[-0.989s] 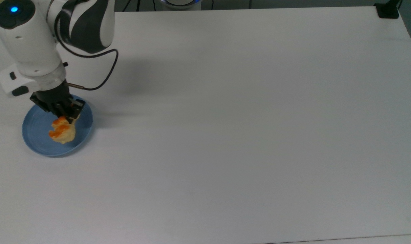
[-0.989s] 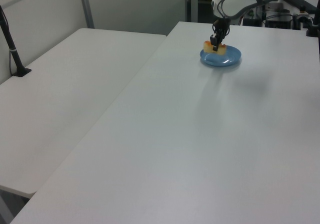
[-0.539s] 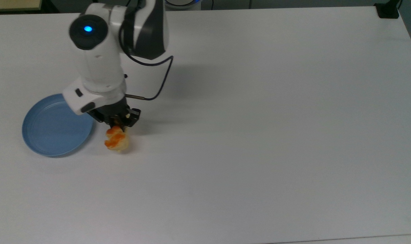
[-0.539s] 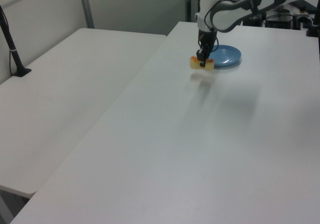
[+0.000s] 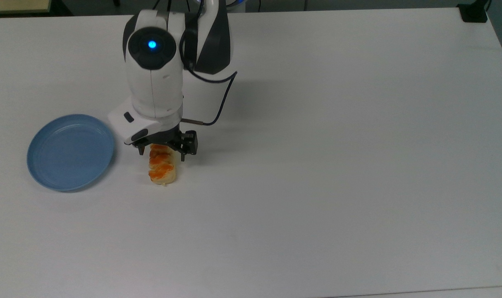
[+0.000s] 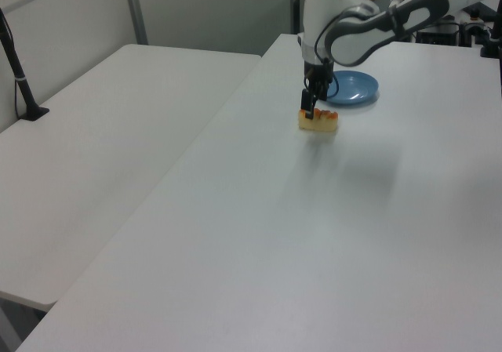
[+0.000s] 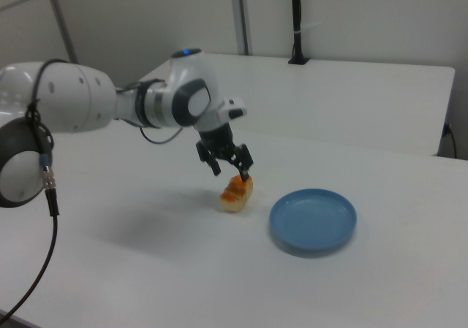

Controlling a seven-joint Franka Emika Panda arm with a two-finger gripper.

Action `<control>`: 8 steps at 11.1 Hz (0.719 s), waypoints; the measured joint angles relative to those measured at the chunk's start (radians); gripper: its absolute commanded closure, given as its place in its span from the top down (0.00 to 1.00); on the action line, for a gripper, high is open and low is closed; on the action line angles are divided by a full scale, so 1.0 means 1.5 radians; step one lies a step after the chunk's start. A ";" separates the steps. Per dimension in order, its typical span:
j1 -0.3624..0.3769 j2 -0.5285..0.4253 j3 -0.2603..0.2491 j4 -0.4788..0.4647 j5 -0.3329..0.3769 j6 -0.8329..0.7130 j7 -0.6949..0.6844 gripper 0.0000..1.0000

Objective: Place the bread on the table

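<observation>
The release step is judged to be in hand: the bread is seen lying on the tabletop, off the blue plate and just beside it at the plate's 3 o'clock in the top view. The claw is positioned directly above the end of the bread at 12 o'clock in the top view, with the jaws spread apart and one finger standing on either side of the roll; in the right view the fingers are seen parted just over the bread, and nothing is held. Whether a fingertip is touching the crust cannot be told. The placement appears essentially complete; the next move is judged to call for a straight vertical withdrawal, so that the roll is not dragged or tipped by a finger. The bread is a small oblong roll, pale yellow at the sides, with orange glazed patches across a lumpy top; it is presumed soft and light, hence easily displaced. The plate is round, blue and shallow with a raised rim, and it looks smooth and rigid. The tabletop is flat, white and matte. In the left view the bread is seen resting with the plate beyond it, toward 1 o'clock.
</observation>
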 measured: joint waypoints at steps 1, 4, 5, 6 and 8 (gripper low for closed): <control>0.012 -0.021 0.001 0.014 0.000 -0.044 0.000 1.00; 0.085 -0.137 0.000 0.041 0.031 -0.211 0.007 1.00; 0.104 -0.178 -0.005 0.040 0.051 -0.265 0.008 1.00; 0.116 -0.214 -0.012 0.039 0.060 -0.314 0.008 1.00; 0.125 -0.262 -0.023 0.036 0.071 -0.370 0.009 1.00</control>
